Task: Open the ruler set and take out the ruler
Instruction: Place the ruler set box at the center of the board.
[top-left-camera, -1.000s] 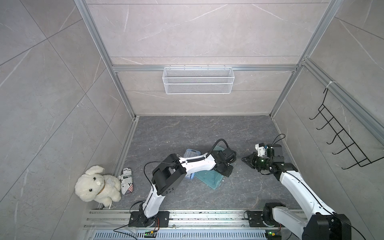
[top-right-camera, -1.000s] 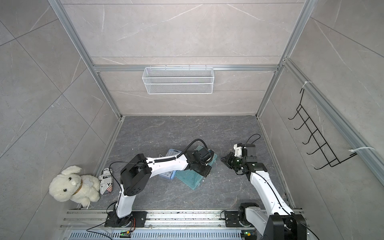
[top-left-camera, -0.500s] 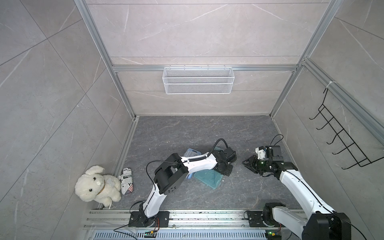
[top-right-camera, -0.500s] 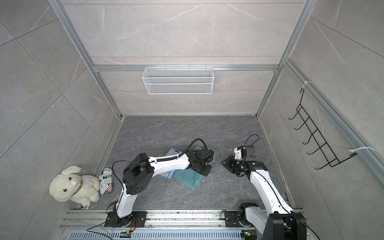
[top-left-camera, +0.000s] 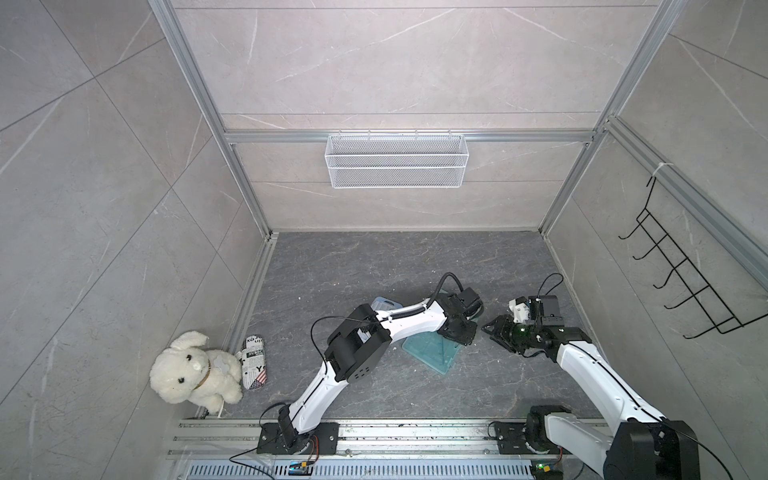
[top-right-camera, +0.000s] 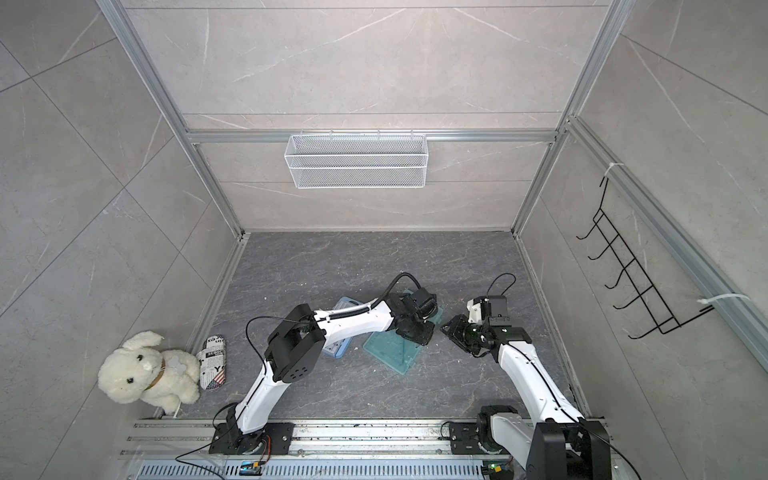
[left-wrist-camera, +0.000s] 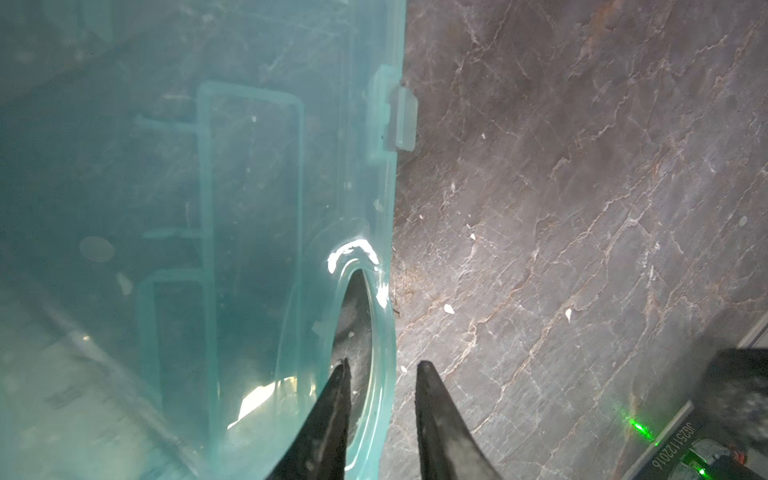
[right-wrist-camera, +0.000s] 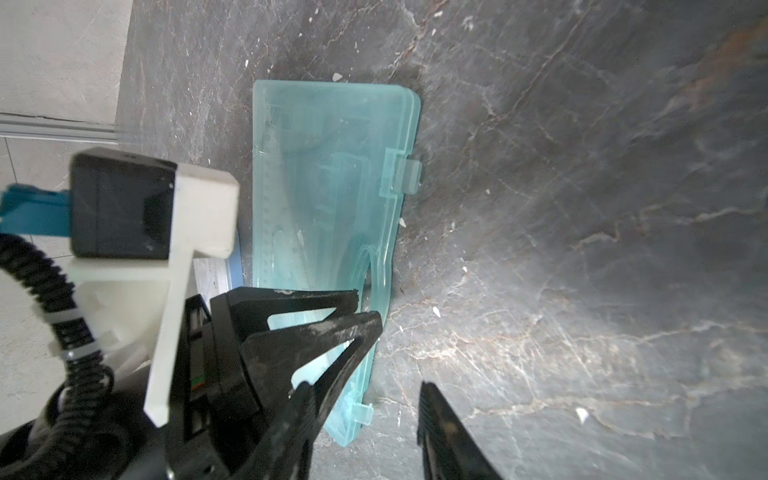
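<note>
The ruler set (top-left-camera: 432, 353) (top-right-camera: 390, 353) is a see-through teal case lying flat on the dark floor, with its latch tab (right-wrist-camera: 409, 176) (left-wrist-camera: 403, 120) still against the lid. A graduated ruler (right-wrist-camera: 268, 199) shows through the lid. My left gripper (left-wrist-camera: 380, 365) (top-left-camera: 457, 332) (top-right-camera: 415, 332) is open and straddles the case's rim at the finger hole, one finger over the hole and one over the floor. Just right of the case, my right gripper (right-wrist-camera: 365, 386) (top-left-camera: 492, 330) (top-right-camera: 451, 328) is open. Its jaws are empty in the air, not around the corner tab (right-wrist-camera: 363, 411).
A blue box (top-left-camera: 382, 305) (top-right-camera: 338, 349) lies under the left arm. A white plush rabbit (top-left-camera: 193, 368) and a newsprint pouch (top-left-camera: 254, 361) sit at the left wall. A wire basket (top-left-camera: 395, 166) hangs on the back wall, a black hook rack (top-left-camera: 685, 286) on the right wall.
Both grippers have gone from shut to open. The right gripper has drifted slightly toward the front. The case has shifted a little to the right.
</note>
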